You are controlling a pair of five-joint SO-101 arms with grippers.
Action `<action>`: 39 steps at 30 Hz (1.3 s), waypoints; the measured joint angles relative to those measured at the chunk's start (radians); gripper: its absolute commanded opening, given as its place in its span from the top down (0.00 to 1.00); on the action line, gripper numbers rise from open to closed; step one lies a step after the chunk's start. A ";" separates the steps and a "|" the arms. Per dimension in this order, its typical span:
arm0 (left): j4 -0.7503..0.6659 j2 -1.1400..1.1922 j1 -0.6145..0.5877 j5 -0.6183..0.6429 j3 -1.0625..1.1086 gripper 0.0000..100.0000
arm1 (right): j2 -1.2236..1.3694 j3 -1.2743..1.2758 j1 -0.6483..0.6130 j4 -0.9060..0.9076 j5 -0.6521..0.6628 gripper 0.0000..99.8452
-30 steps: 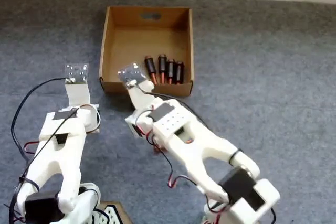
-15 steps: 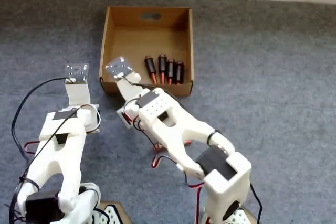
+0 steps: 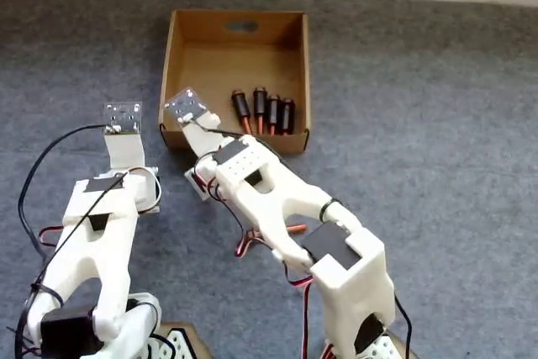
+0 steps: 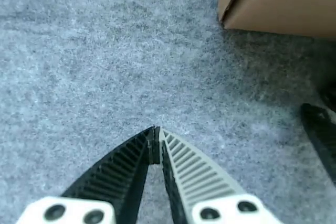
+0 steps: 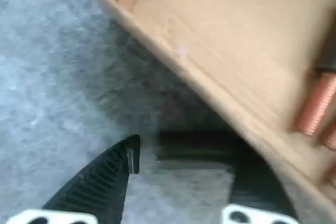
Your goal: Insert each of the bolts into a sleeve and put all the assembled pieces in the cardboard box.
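Carpet [image 3: 437,124], grey and short-piled, covers the whole work surface beneath me. My two arms are the biggest things on it. My left arm [image 3: 101,224] lies straight ahead, its wrist to the left of the box's near left corner and apart from it. My right arm [image 3: 277,208] slants across toward the left one, its wrist above that same corner.

The cardboard box [image 3: 179,48] stands open-topped just beyond both wrists, its brown floor mostly bare.

My left pincer [image 4: 156,137] is closed, the black finger and the pale one meeting at their tips with nothing between them. It points down at bare carpet, with a corner of the box ahead.

My right pincer [image 5: 181,163] is spread wide and grips nothing. It hangs low over the carpet, just outside the box's near wall by the corner.

Four assembled pieces [image 3: 262,111], dark sleeves with copper-red bolts showing at their near ends, lie side by side inside the box, in its near right part, their bolt ends close to the near wall.

Smallest is a dark bar [image 5: 194,139], blurred, lying between my right fingertips and the foot of the box wall. I cannot tell what it is.
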 measured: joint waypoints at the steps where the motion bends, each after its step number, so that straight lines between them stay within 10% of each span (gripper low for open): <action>1: 0.000 0.000 0.000 0.000 0.000 0.97 | 0.000 0.000 0.008 0.000 0.000 0.87; 19: 0.000 0.000 0.000 0.000 0.000 0.97 | -0.397 0.358 0.021 -0.002 0.002 0.87; 31: -0.025 0.000 0.000 0.000 0.003 0.97 | -0.832 0.760 0.488 0.000 0.002 0.87; 39: -0.031 0.000 0.000 0.000 0.003 0.97 | -0.709 0.744 0.552 0.153 0.002 0.81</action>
